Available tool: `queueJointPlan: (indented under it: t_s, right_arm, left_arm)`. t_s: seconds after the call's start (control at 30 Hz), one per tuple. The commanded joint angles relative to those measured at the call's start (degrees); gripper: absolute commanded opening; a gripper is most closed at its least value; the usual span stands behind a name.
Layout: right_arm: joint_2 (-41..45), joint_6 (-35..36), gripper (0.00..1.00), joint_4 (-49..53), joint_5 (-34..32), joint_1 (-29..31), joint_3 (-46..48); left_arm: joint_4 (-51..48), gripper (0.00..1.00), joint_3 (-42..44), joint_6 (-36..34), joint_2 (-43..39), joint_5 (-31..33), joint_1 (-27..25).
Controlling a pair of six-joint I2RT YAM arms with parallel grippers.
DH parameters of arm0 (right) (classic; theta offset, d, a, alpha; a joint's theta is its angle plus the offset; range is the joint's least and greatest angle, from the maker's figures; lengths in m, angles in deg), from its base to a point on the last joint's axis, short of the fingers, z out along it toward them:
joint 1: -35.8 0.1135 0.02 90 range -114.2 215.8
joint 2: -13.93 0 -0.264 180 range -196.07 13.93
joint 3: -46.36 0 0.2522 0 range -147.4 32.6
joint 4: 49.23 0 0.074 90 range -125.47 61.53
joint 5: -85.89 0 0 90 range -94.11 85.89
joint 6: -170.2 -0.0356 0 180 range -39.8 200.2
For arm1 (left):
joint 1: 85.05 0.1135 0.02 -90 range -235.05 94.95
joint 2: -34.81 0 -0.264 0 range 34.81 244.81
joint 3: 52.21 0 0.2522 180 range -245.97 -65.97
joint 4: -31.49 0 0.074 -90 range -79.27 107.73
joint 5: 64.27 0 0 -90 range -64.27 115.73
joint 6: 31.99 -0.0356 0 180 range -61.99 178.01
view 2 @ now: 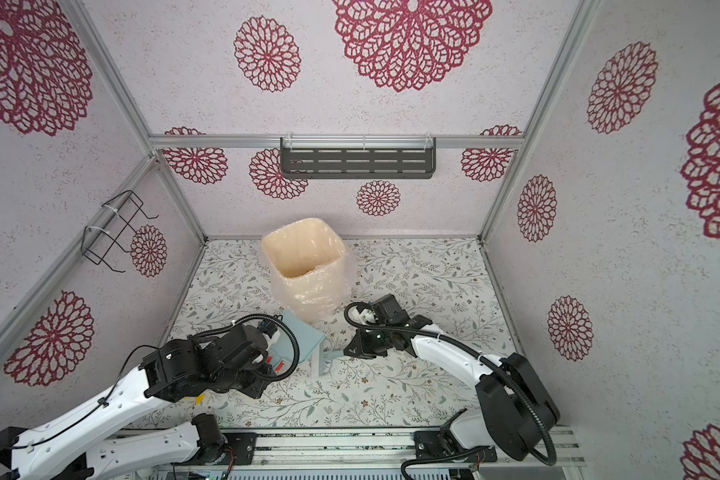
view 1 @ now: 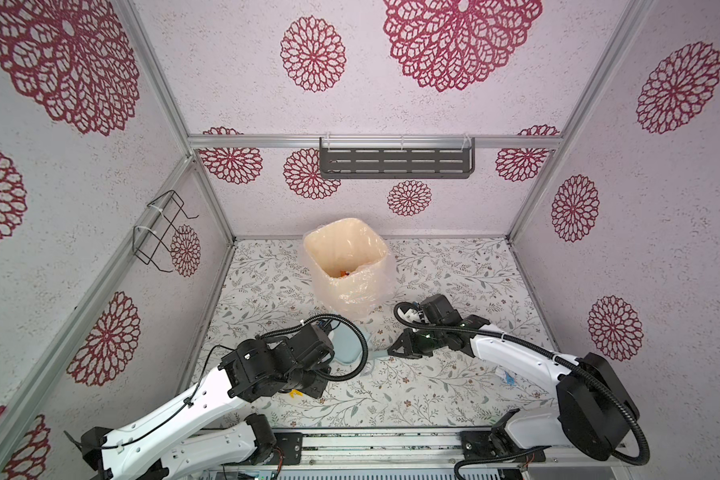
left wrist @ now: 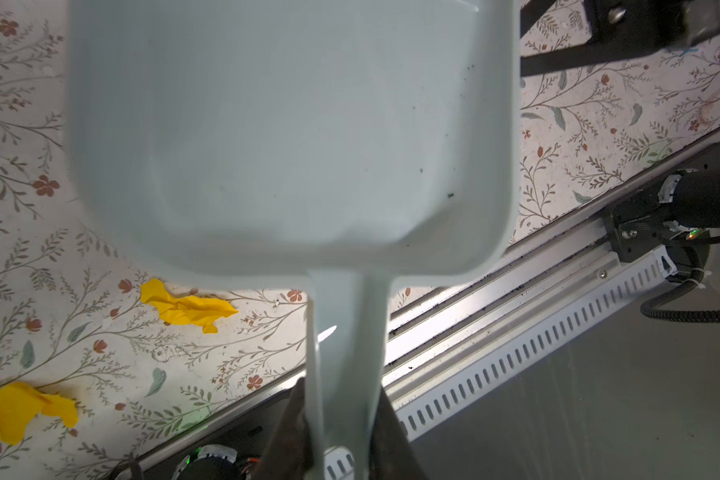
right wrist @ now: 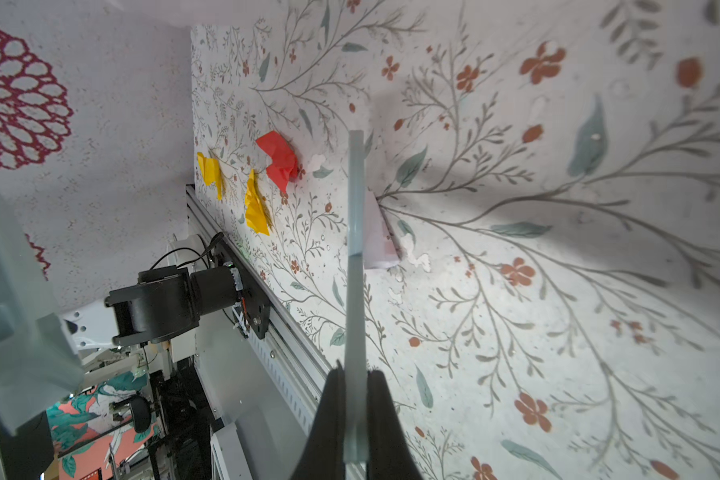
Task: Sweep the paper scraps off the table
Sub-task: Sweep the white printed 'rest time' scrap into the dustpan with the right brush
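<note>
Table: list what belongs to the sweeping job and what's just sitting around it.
Job:
- yellow scraps
- red scrap
- white scrap
- table
- dustpan
- brush
- bin

Just there:
- shelf, on the back wall
- wire rack, on the side wall

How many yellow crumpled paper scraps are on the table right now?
2 yellow crumpled paper scraps, both near the floral-print table's front edge: one nearest the left wall, the other beside the red crumpled scrap. Others may be hidden.
</note>
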Motion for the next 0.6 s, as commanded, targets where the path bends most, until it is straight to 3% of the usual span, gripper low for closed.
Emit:
queueJointPlan:
  t_s: [0.0, 0.2, 0.43, 0.57]
  right_arm:
    - [3.7, 7.3, 0.00, 10.0, 1.1, -3.7, 0.2]
    - [7.6, 14.5, 0.00, 22.5, 0.0, -9.3, -2.1]
    - [12.5, 15.7, 0.00, 30.8, -1.7, -11.8, -9.6]
    - [12.8, 18.3, 0.00, 36.6, -6.6, -12.9, -14.5]
  left_arm:
    - [3.3, 0.00, 1.7, 2.4, 0.2, -1.9, -1.6]
    - [9.0, 0.00, 6.2, 3.9, 3.8, -5.0, -3.3]
    - [14.0, 0.00, 9.8, 4.2, 10.4, -8.2, -4.7]
    - [15.2, 0.00, 11.2, 3.8, 12.8, -9.5, -5.5]
